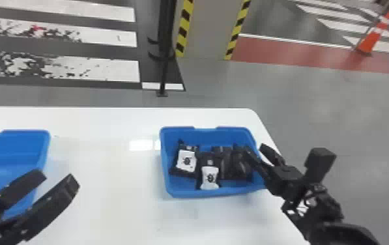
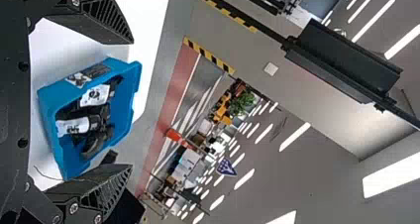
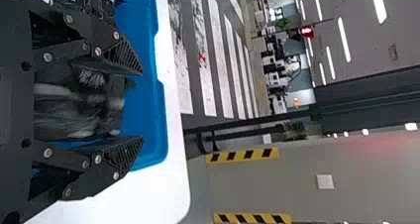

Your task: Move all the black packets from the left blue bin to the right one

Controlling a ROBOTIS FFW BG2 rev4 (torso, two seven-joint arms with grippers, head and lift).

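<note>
White labels on 2 packets

We observe bright, diffuse illumination over the white tabletop, with patches of hard glare beside the right blue bin and a faint shadow along its near side. We note a soft sheen on the grey floor. In the left wrist view, we trace light to ceiling strips, the widest burnt out to plain white. In the right wrist view, we find the black packets partly smeared into pale streaks.
</note>
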